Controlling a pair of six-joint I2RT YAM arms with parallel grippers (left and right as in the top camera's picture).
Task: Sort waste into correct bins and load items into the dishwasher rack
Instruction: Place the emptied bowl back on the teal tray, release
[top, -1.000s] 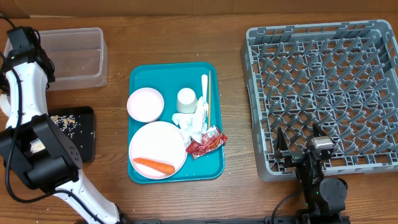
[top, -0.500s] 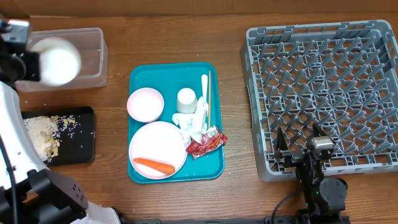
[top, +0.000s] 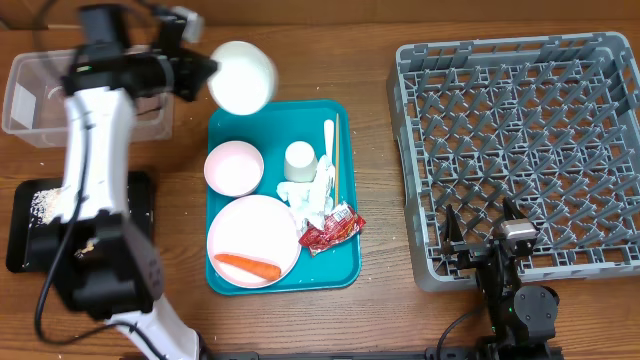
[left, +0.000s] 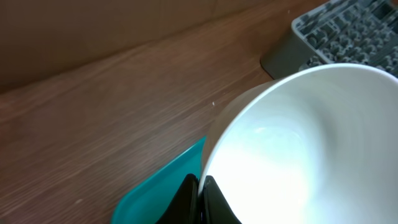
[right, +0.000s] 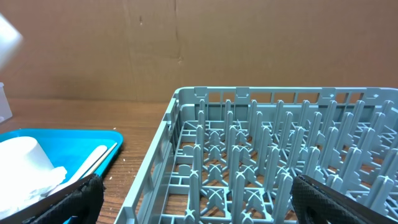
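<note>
My left gripper (top: 205, 72) is shut on the rim of a white bowl (top: 243, 77), held tilted in the air over the back left corner of the teal tray (top: 342, 268). In the left wrist view the fingers (left: 186, 198) pinch the bowl's (left: 292, 149) edge. On the tray lie a pink bowl (top: 234, 167), a plate (top: 252, 232) with a carrot (top: 246, 266), a cup (top: 299, 158), napkins (top: 312, 197), a red wrapper (top: 330, 228), a fork (top: 328, 140) and chopsticks (top: 337, 165). My right gripper (top: 483, 232) stands open at the dishwasher rack's (top: 530, 150) front left corner.
A clear tub (top: 40, 100) stands at the back left. In front of it sits a black tray (top: 30, 240) with crumbs and rice, partly hidden by my left arm. The right wrist view shows the rack's pegs (right: 255, 143) close ahead.
My left arm has swung right from over the clear tub, carrying the white bowl to above the teal tray's back left corner. The right arm has not moved.
</note>
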